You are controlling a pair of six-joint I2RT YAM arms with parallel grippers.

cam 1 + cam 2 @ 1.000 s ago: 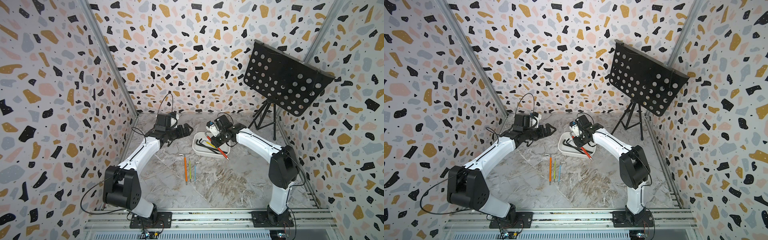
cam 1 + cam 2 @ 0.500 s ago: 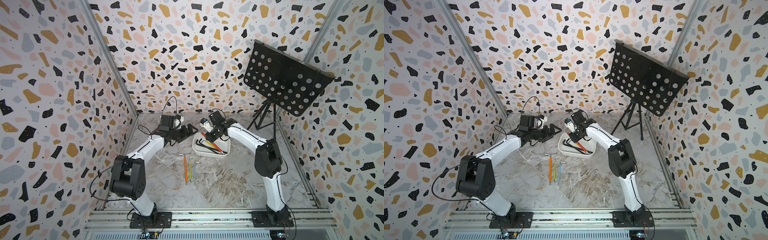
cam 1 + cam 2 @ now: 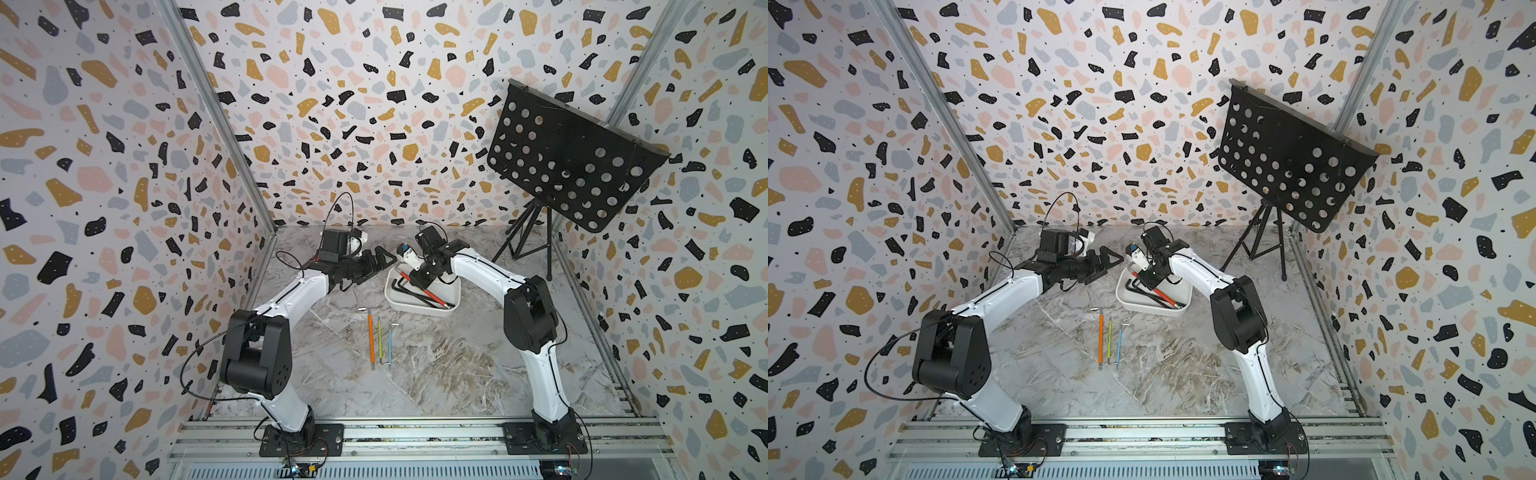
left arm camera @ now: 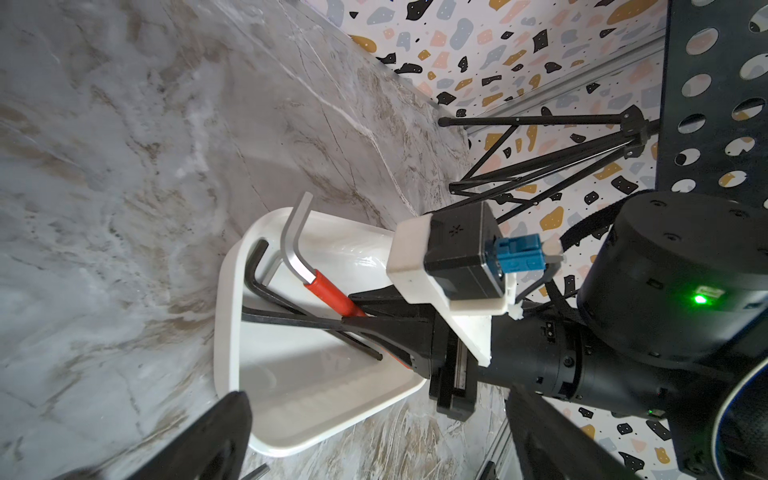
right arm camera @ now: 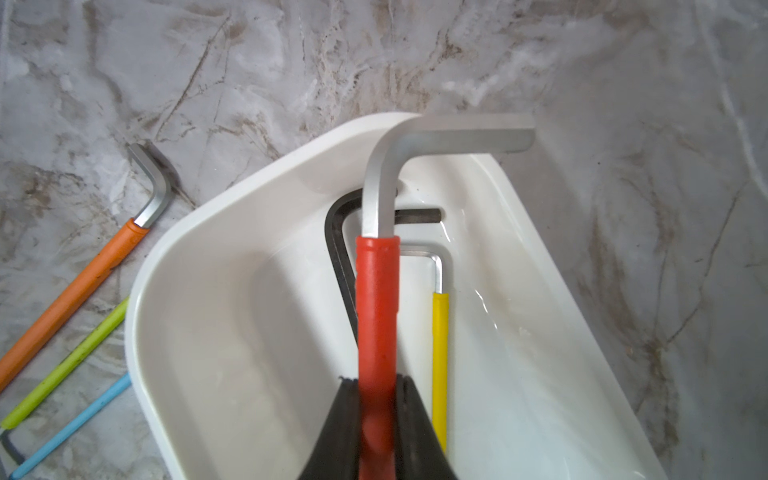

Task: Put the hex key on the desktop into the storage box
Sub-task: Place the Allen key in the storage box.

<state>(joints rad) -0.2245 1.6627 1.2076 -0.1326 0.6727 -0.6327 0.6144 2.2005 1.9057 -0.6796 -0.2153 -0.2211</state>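
My right gripper is shut on the red-sleeved hex key, holding it over the white storage box. The key's bent silver end reaches past the box's rim. Both top views show this grip above the box. Black hex keys and a yellow one lie inside the box. Orange, green and blue hex keys lie on the desktop in front of the box. My left gripper hovers open beside the box's far left corner, holding nothing.
A black perforated music stand on a tripod occupies the back right corner. Terrazzo walls enclose three sides, and aluminium rails run along the front. In the left wrist view the right arm's wrist hangs close over the box.
The right gripper has shifted left over the box with the red hex key still in it. The left gripper has moved a little right toward the box.
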